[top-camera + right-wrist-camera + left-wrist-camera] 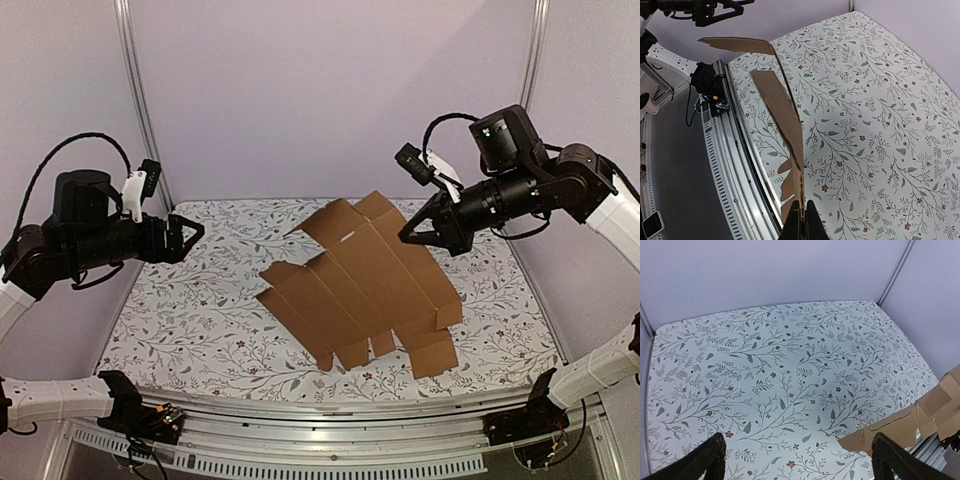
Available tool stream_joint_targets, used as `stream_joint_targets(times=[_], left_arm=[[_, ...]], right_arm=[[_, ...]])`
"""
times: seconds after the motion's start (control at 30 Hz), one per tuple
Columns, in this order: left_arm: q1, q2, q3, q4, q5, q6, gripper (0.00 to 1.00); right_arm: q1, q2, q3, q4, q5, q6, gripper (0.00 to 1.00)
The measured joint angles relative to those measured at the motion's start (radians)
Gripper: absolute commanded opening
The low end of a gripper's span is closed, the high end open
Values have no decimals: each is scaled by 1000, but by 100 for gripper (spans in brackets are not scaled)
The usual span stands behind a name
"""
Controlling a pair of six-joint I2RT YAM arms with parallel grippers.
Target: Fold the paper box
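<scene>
The paper box [365, 280] is a flat brown die-cut sheet with flaps and tabs, held tilted above the middle of the table. My right gripper [412, 236] is shut on its far right edge; in the right wrist view the black fingertips [811, 223] pinch the sheet [785, 112], seen edge-on. My left gripper [195, 236] is open and empty, hovering at the left, apart from the sheet. In the left wrist view its two fingers [895, 460] stand wide apart, with a flap of the sheet [890, 427] at the lower right.
The table [210, 330] carries a white cloth with a floral print. A metal rail [330, 415] runs along its near edge. Pale walls and two upright poles [140, 100] close the back and sides.
</scene>
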Motion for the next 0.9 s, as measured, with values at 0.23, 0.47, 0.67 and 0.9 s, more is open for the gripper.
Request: stream_joint_targets(times=[0.23, 0.47, 0.67, 0.9], left_arm=[[0, 0, 0, 2, 3, 0, 100], [0, 26, 0, 16, 26, -1, 100], [0, 60, -5, 44, 61, -10, 100], [0, 99, -42, 73, 85, -24, 100]], right_arm=[[54, -43, 60, -146, -82, -60, 0], [140, 46, 60, -288, -59, -96, 0], [142, 192, 60, -303, 171, -94, 0], [151, 302, 60, -261, 388, -117, 0]])
